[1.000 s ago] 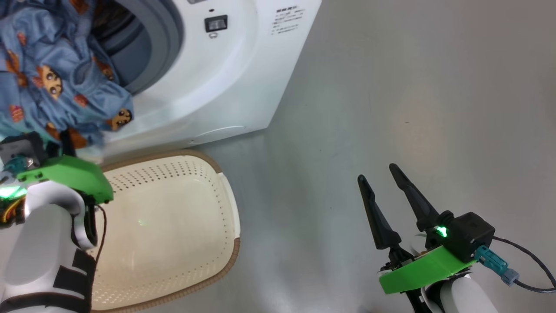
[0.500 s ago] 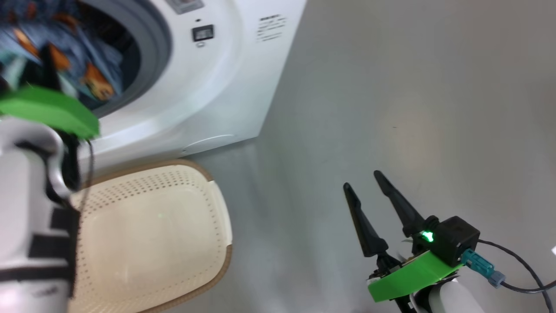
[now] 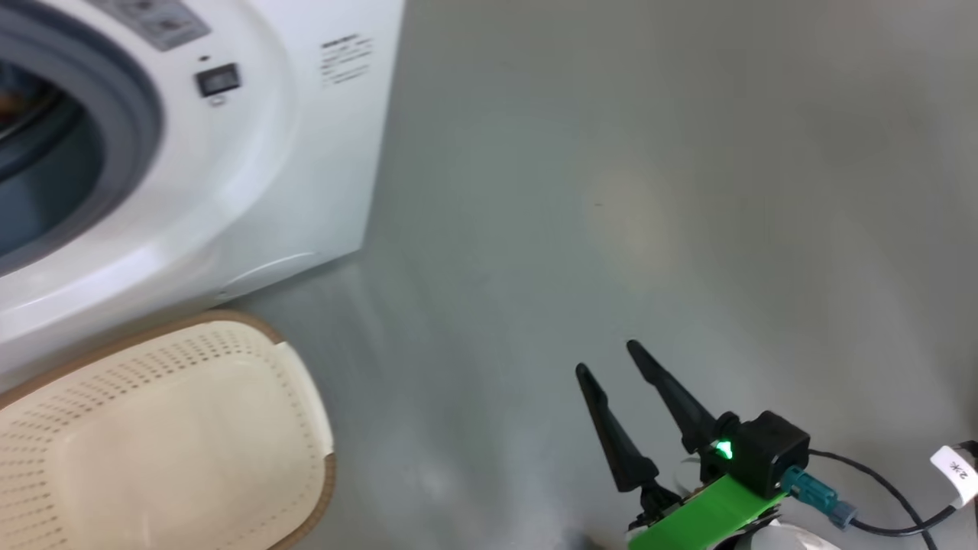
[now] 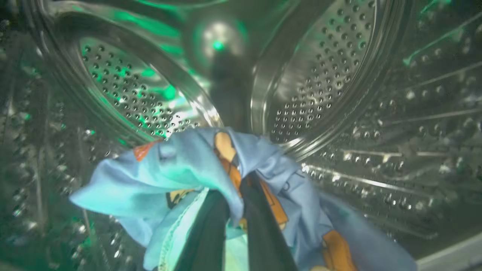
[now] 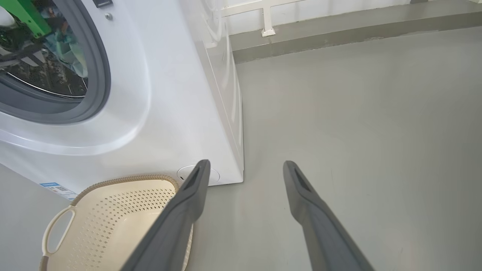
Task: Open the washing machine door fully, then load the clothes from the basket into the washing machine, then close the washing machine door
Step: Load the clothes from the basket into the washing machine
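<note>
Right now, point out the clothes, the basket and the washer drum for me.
clothes (image 4: 180, 165): left wrist view, blue fold at the bundle's middle.
basket (image 3: 153, 367): head view, perforated far wall.
drum (image 4: 320, 75): left wrist view, perforated steel back panel.

Shiny perforated steel drum (image 4: 324, 67), matt plastic basket (image 3: 176, 359)

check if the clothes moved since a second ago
Yes: the clothes went inward, from hanging before the gasket to inside the drum.

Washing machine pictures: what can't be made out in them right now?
- Left wrist view: left gripper tips, buried in the clothes.
- Right wrist view: basket partly behind a right gripper finger; washing machine label too small to read.
- Head view: drum opening cut off by the left edge.
</note>
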Available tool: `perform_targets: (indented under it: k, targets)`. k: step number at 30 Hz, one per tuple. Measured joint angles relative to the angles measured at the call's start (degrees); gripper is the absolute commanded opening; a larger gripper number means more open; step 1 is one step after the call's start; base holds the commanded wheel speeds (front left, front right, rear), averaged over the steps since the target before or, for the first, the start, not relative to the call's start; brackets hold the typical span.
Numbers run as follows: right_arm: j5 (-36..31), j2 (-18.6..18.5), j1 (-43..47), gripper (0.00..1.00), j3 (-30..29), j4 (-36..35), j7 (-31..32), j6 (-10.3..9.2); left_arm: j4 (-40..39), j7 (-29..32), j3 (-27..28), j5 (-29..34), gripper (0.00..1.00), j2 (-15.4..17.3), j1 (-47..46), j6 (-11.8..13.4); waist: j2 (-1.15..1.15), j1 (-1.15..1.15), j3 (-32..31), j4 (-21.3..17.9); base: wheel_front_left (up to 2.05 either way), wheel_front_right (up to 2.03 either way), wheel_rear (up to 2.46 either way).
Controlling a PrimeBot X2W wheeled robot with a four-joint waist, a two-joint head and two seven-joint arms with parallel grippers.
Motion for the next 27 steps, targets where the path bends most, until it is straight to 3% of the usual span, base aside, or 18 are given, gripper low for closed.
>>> perform_targets:
  k: [9,18,19,21,22,27]
  targets:
    - [0.01,0.27,2.04,1.00,0.98,-0.11,0.00,0.00,6.06,-3.23,-0.35,3.52,0.00,5.20,-8.50,3.02,0.00,0.00,2.67,-3.60,0.00,0.00,0.00]
    - [0.99,0.42,2.04,1.00,2.60,-0.10,0.00,0.00,15.77,1.79,-4.22,6.37,0.00,6.32,-10.88,2.15,0.00,0.00,3.71,-4.67,0.00,0.00,0.00]
    - [0.99,0.43,2.04,1.00,2.81,-0.08,0.00,0.00,16.51,2.41,-4.44,6.38,0.10,6.38,-11.57,2.15,0.00,0.00,3.78,-4.65,0.00,0.00,0.00]
    - [1.00,0.47,2.04,1.00,3.16,-0.04,0.00,0.00,17.83,3.64,-4.91,6.38,0.46,6.49,-12.68,1.34,0.00,0.00,3.83,-4.59,0.00,0.00,0.00]
    - [1.00,0.48,2.03,1.00,3.21,-0.02,0.00,0.00,18.38,4.14,-5.20,6.43,0.98,6.46,-13.03,1.31,0.00,0.00,3.83,-4.54,0.00,0.00,0.00]
    - [1.40,0.51,2.03,1.00,2.64,0.11,0.00,0.00,20.05,3.60,-5.45,6.41,1.00,5.63,-13.55,1.53,0.00,0.00,3.36,-3.86,0.00,0.00,0.00]
